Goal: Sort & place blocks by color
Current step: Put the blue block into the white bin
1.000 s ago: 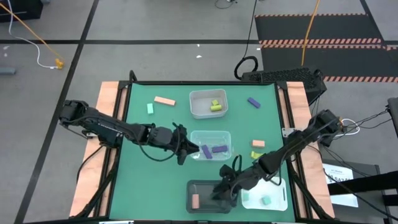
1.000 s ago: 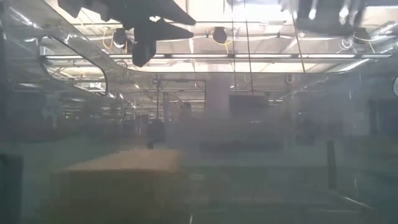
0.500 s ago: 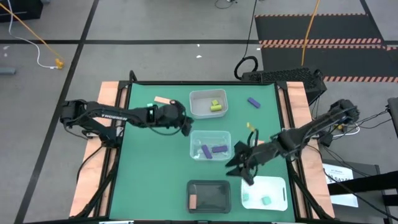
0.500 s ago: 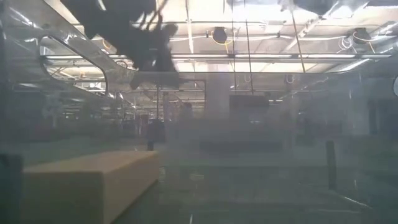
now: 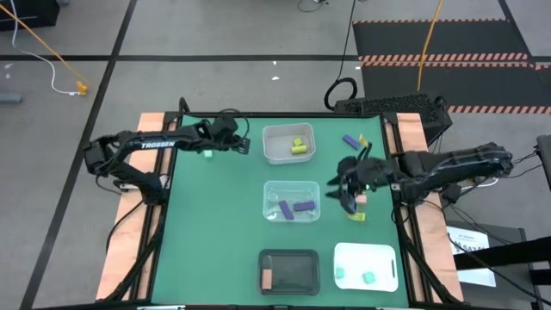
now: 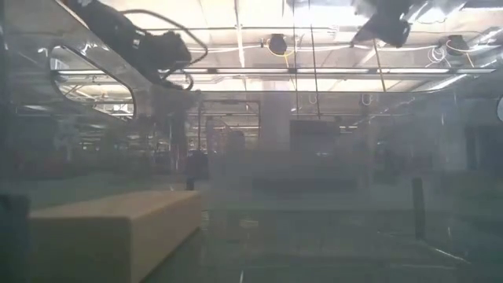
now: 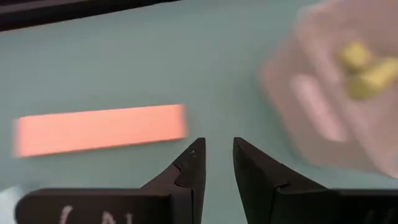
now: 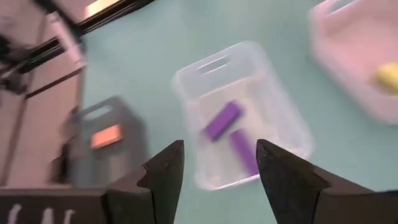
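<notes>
My left gripper point(image 5: 244, 145) hovers near the table's far left, slightly open point(image 7: 217, 155). A long salmon-pink block point(image 7: 99, 129) lies flat on the mat just ahead of its fingers; in the high view the arm hides it. A mint block point(image 5: 207, 153) lies beside the arm. My right gripper point(image 5: 343, 188) hangs half open point(image 8: 221, 165) right of the middle clear tray point(image 5: 312, 191), which holds two purple blocks point(image 8: 222, 120). Near it lie a salmon block point(image 5: 361, 200), a yellow-green block point(image 5: 355, 215) and a purple block point(image 5: 350, 140).
The far clear tray point(image 5: 274, 155) holds yellow-green blocks point(image 5: 299, 145). By the near edge, a black tray point(image 5: 301, 258) holds a salmon block point(image 5: 269, 278), and a white tray point(image 5: 383, 257) holds mint blocks point(image 5: 368, 277). Wooden rails line both sides of the green mat.
My left gripper has swung from the middle clear tray toward the table's far left, still moving near the salmon block. My right gripper has drawn away from the black tray at the near edge, toward the far right, and now hangs beside the middle tray. The salmon block in the black tray has shifted slightly.
</notes>
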You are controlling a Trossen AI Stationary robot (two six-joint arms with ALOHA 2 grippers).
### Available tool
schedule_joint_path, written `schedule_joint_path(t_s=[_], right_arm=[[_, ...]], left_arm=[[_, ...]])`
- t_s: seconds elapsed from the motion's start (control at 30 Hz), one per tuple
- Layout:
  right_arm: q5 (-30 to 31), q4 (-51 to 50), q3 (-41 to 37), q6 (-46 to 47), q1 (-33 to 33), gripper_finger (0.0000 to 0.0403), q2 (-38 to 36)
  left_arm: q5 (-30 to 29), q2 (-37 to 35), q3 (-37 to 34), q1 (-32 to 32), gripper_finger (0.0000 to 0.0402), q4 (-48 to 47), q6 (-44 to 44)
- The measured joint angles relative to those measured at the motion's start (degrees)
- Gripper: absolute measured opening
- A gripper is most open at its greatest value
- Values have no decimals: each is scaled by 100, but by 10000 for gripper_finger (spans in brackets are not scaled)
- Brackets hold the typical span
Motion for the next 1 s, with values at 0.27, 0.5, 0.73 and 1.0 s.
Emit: schedule_joint_path(t_s=[0.27, 0.5, 0.73, 1.0], right_arm=[[143, 189, 0, -345, -1620, 190, -84], [118, 236, -2, -368, -2516, 190, -22], [97, 375, 0, -452, -2926, 190, -6], [99, 365, 0, -560, -3122, 190, -4]], left_arm=[[-45, 4, 226, 995, 43, -1778, -32], [-55, 4, 340, 1495, 56, -2245, 524], [-51, 4, 341, 1555, 151, -2696, 345], [-271, 4, 151, 1486, 222, -2917, -1016]])
